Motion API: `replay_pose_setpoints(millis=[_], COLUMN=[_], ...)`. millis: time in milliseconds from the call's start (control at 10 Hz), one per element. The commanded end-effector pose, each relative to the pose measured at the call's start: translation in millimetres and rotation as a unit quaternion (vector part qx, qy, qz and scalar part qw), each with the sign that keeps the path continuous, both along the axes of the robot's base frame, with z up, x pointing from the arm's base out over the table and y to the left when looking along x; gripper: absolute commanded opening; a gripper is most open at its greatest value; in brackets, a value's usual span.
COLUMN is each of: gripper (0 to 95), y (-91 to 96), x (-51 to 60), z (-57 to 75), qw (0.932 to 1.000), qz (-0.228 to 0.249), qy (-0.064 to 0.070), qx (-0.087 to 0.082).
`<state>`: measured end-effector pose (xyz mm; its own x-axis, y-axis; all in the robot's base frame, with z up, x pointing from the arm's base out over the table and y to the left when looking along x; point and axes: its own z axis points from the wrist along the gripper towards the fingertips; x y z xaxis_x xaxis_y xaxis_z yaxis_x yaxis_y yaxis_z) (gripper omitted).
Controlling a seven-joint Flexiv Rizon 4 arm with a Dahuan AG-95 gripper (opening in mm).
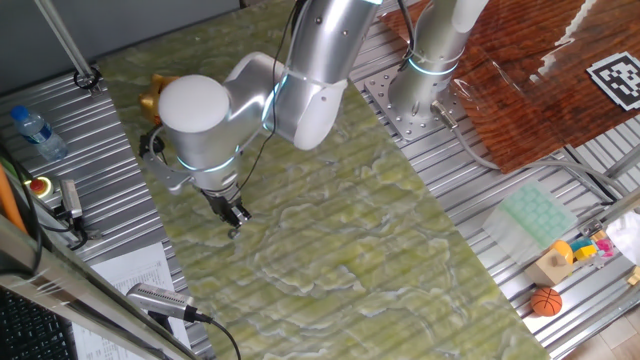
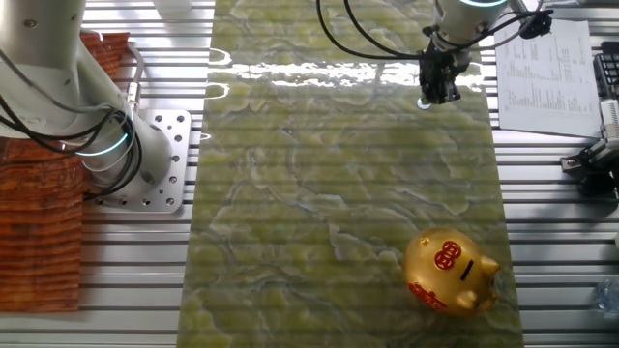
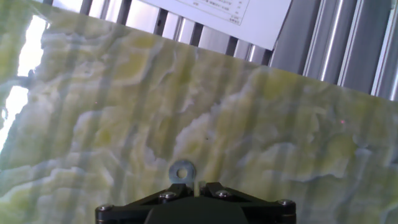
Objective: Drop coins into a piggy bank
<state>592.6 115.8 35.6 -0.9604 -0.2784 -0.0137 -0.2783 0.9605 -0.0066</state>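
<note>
— Coin (image 3: 181, 172) first: where is it?
— Flat on the green marbled mat (image 3: 124, 106), right at the tips of the pincer (image 3: 200, 184), a shade to their left in the hand view. It looks like a small grey ring with a hole in it.
— Pincer state?
— Fingers drawn narrow, almost together, low over the mat; whether they pinch the coin I cannot tell.
— Piggy bank?
— Well apart from the pincer (image 2: 437, 92) — the gold pig (image 2: 450, 272) with red markings stands at the mat's opposite end in the other fixed view. A printed sheet (image 2: 542, 60) lies just right of the pincer.
</note>
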Motion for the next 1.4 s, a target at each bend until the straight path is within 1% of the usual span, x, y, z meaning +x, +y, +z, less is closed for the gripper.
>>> replay_pose_setpoints(millis=[100, 400, 600, 800, 900, 1100, 1300, 1400], gripper=[19.0, 19.0, 19.0, 19.0, 38.0, 38.0, 38.0, 38.0], y=[1.1, 5.2, 9.0, 10.6, 11.6, 12.2, 12.7, 13.8], x=[0.2, 0.9, 3.9, 5.1, 5.8, 6.2, 6.1, 7.0], z=[-4.1, -5.9, -8.8, -11.7, -13.0, -14.1, -19.5, -20.1], qw=[1.0000, 1.0000, 1.0000, 0.9999, 0.9999, 0.9999, 0.9999, 0.9999], qz=[0.001, -0.002, 0.001, 0.001, 0.004, 0.009, 0.005, 0.005], qy=[-0.001, -0.003, -0.008, -0.010, -0.011, -0.012, -0.015, -0.016], qx=[0.000, 0.000, 0.000, 0.000, 0.001, 0.001, 0.000, 0.000])
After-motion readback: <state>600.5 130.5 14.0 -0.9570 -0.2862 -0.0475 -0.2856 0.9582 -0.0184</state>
